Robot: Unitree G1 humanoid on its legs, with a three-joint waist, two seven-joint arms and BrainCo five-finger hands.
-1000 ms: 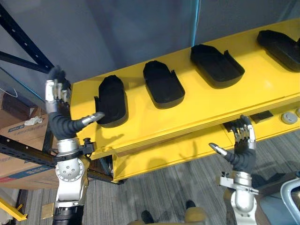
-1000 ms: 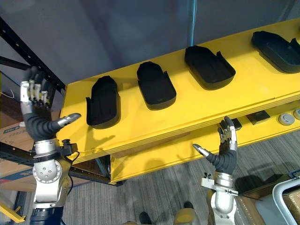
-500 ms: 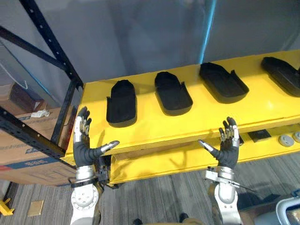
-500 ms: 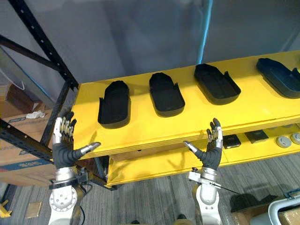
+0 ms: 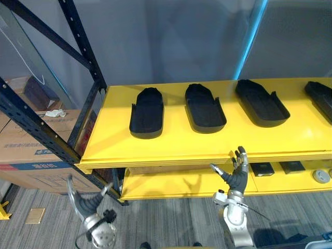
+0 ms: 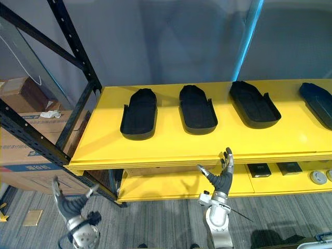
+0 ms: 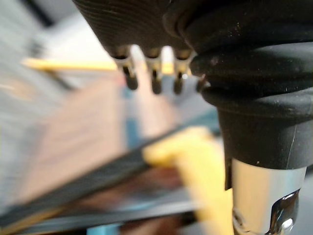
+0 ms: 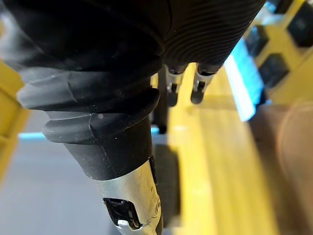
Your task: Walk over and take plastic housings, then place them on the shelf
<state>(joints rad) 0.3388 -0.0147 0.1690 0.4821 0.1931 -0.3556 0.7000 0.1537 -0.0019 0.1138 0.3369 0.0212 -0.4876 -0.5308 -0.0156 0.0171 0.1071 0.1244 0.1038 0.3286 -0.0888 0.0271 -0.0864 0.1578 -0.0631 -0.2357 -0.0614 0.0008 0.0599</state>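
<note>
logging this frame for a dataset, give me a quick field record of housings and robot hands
housings: four black plastic housings in a row on the yellow table, rightmost cut by the view edge
left robot hand: low, below the table edge, open, empty
right robot hand: raised before the table edge, open, empty
nearby: dark rack, cardboard box on the left
</note>
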